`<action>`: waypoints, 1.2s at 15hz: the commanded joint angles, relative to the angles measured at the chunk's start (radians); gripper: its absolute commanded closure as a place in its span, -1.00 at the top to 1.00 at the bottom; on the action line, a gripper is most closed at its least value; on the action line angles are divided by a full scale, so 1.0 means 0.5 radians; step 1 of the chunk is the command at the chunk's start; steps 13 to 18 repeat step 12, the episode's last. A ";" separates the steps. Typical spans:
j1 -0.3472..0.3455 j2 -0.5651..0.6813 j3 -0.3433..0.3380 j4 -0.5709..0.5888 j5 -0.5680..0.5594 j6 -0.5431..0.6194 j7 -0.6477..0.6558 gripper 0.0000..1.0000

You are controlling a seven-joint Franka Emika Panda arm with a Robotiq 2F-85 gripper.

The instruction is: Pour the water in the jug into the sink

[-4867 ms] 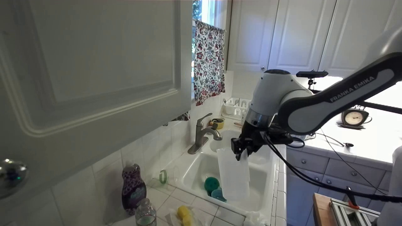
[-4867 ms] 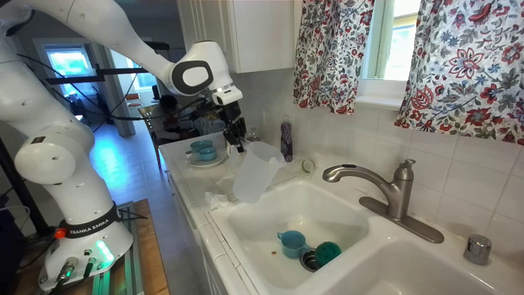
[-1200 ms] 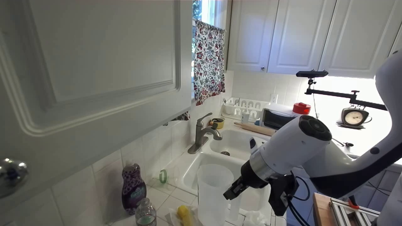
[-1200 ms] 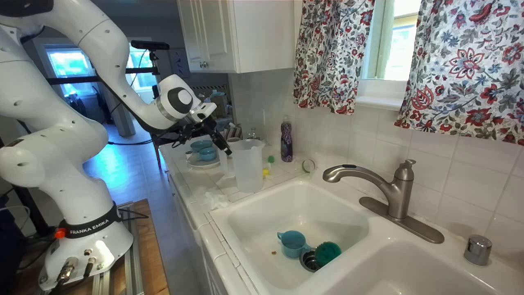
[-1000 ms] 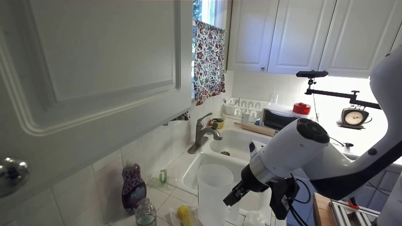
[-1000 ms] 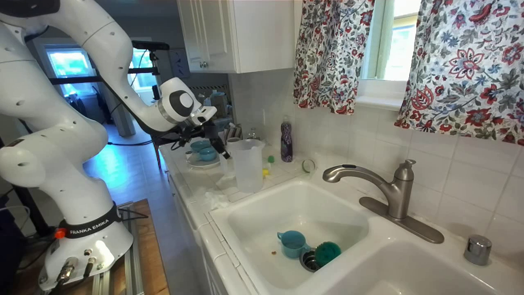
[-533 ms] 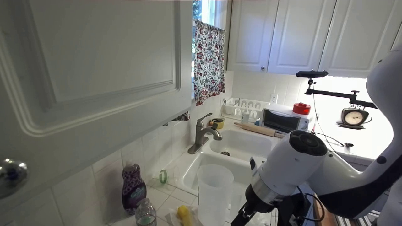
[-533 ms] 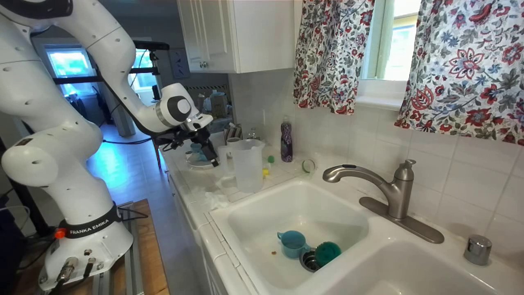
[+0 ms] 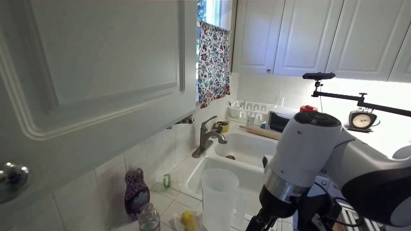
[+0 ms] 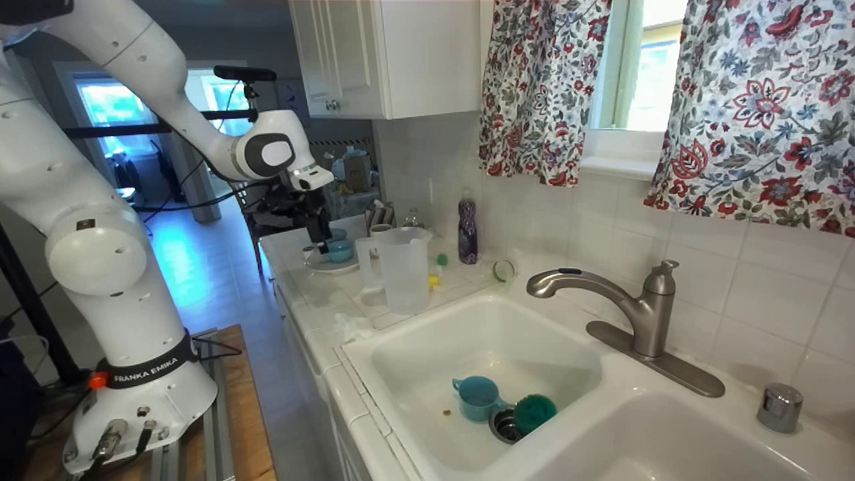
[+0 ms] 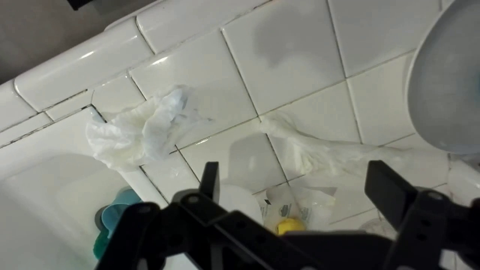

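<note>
You've backed the spread black end effector [image 11: 299, 183] off the tall translucent plastic jug [image 10: 407, 274], now upright on the white-tiled counter [image 10: 300, 288] by the white rectangular sink [image 10: 521, 347]. Pour's probably done.

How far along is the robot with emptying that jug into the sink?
Seemingly done: pouring. A few seconds ago the jug was held tilted at the sink; now it stands upright on the counter beside the sink. In hand: nothing; the gripper is open, apart from the jug. Left: perhaps just backing away, though I can't tell whether water remains inside.
</note>
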 commanded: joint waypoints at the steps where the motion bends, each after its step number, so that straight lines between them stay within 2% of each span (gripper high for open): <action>1: 0.123 -0.482 -0.167 0.012 0.210 -0.444 -0.164 1.00; 4: 0.068 -0.773 -0.254 0.148 0.158 -0.916 -0.217 1.00; 5: 0.047 -0.565 -0.171 0.116 0.147 -0.685 -0.158 1.00; 6: 0.034 -0.661 -0.193 0.148 0.153 -0.810 -0.183 1.00; 8: 0.024 -0.770 -0.208 0.161 0.159 -0.901 -0.206 1.00; 18: 0.024 -0.777 -0.207 0.152 0.159 -0.907 -0.207 1.00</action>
